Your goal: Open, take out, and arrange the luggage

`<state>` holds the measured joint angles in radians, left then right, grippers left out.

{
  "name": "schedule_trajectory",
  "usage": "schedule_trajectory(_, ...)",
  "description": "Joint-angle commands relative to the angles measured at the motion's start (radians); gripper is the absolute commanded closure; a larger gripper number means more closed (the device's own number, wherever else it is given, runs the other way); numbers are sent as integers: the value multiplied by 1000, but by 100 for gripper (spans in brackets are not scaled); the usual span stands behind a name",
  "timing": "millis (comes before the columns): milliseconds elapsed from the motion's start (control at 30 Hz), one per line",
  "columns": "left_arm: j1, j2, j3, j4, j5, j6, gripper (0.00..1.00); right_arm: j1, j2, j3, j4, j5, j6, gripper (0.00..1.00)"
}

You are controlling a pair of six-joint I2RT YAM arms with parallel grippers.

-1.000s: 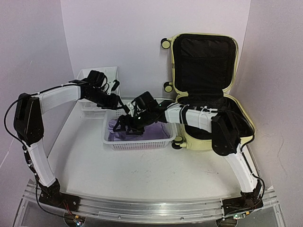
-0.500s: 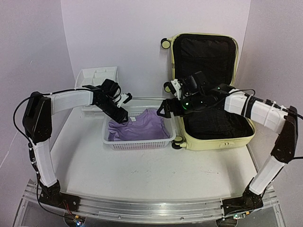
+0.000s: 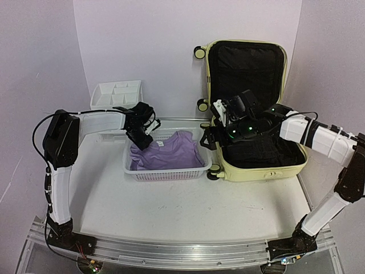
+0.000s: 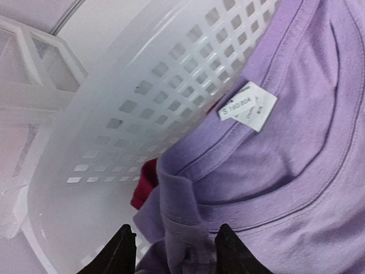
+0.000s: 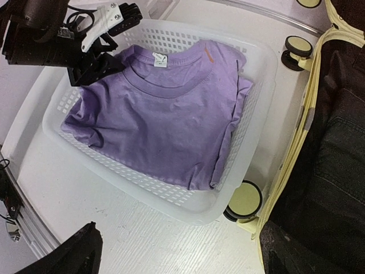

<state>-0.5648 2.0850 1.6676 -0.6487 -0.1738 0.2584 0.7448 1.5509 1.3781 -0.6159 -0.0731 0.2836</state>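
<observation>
The luggage (image 3: 259, 169), a pale yellow hard-shell suitcase, lies open at the right with its black-lined lid upright; its rim (image 5: 308, 123) and wheel (image 5: 245, 200) show in the right wrist view. Dark clothing (image 3: 259, 151) lies inside it. A purple shirt (image 3: 168, 153) lies spread in the white mesh basket (image 3: 165, 173). My left gripper (image 3: 140, 134) is at the basket's back left corner, its fingers half open over a fold of the shirt (image 4: 285, 160) near the collar. My right gripper (image 3: 208, 136) hovers open between basket and luggage, holding nothing (image 5: 182, 251).
A white compartment tray (image 3: 117, 92) stands behind the basket at the left. Something red (image 4: 145, 188) peeks out under the shirt against the basket wall (image 4: 142, 103). The luggage's wheel almost touches the basket's near right corner (image 5: 251, 171). White table lies in front.
My right arm has pulled out of the basket and swung right, over the luggage's left edge. The shirt now lies flat in the basket. My left gripper moved down at the basket's back corner.
</observation>
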Motion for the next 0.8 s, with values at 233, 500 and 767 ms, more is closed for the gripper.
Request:
schedule_trajectory(233,8,38,96,7,-316,6,67,4,-28,25,-12,43,-17,4)
schedule_trajectory(500,6,52,97,-9,-338,-8,56,4,-39,9,-28,73,-15,4)
schedule_trajectory(767,6,-124,178,-115,-137,-123,21,-3,-41,31,-85,231,-47,2)
